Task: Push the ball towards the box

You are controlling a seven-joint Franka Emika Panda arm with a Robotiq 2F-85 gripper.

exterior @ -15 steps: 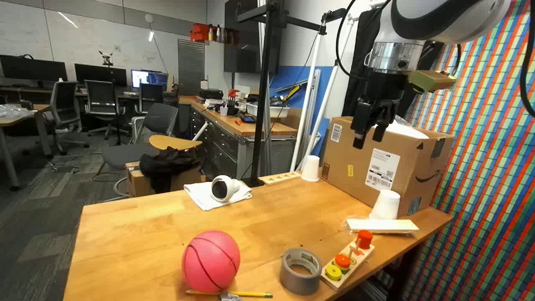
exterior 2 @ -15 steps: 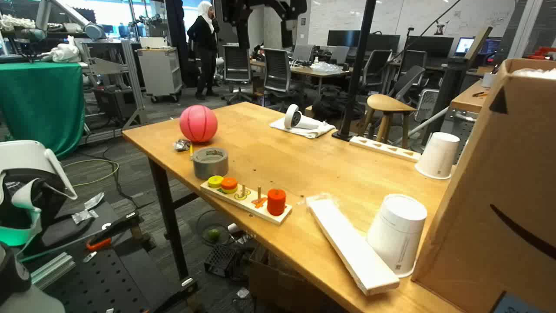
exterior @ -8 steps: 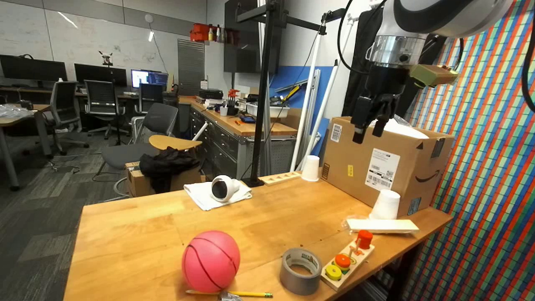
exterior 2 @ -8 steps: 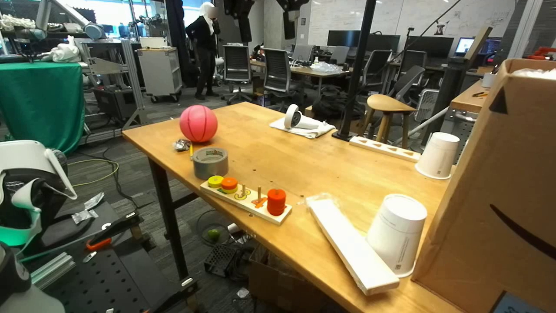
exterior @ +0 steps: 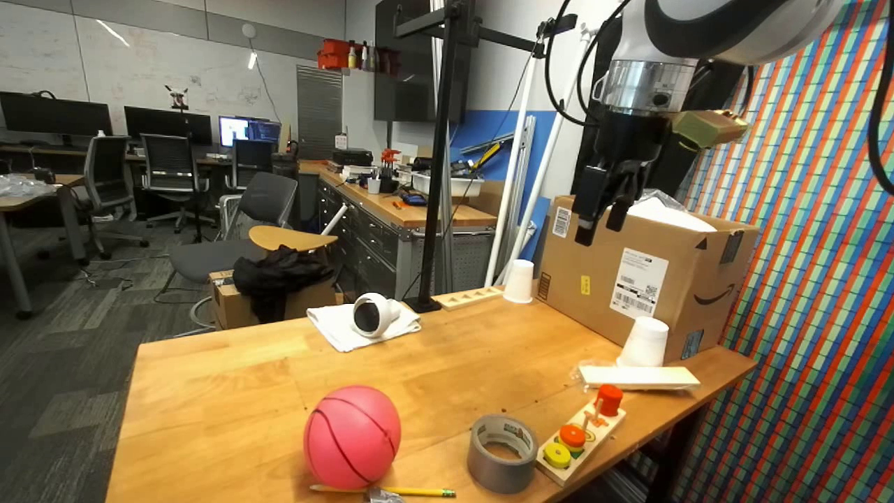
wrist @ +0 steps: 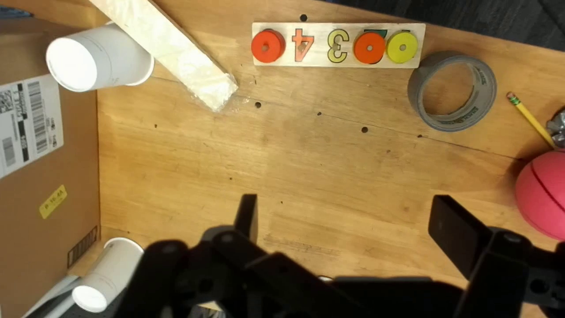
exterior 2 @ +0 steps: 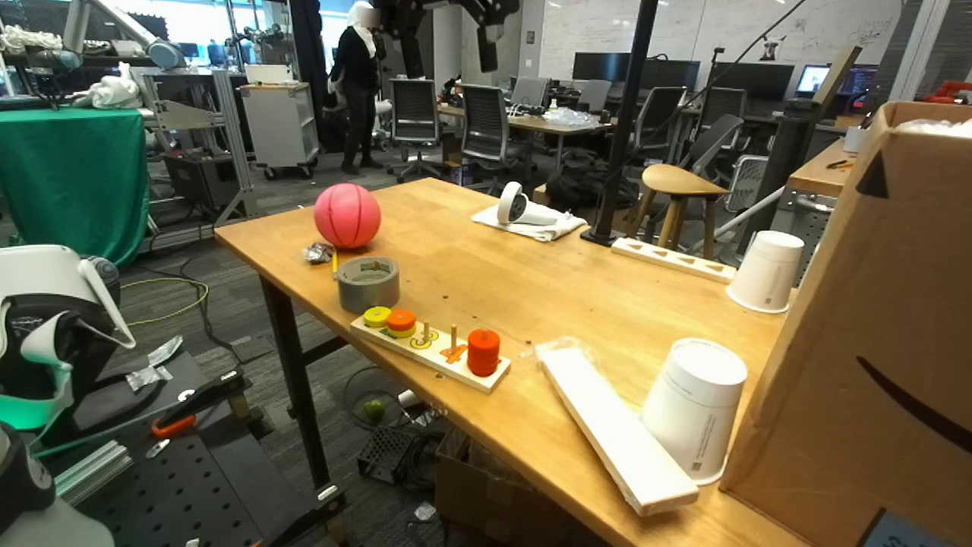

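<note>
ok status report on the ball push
Gripper open, holding nothing. Ball untouched, well short of box. Two white cups by box may obstruct if ball veers.

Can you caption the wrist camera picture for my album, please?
Robot fingers spread apart above a wooden table, with a cardboard box at left and a pink basketball at right.

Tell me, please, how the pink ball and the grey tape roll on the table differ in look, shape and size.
The ball is pinkish-red with thin dark seam lines, while the tape roll is grey with printing inside its ring. The ball is a sphere; the tape roll is a ring lying flat with its hole facing up. The ball is larger than the tape roll. Both are round and rest on the wooden table.
</note>
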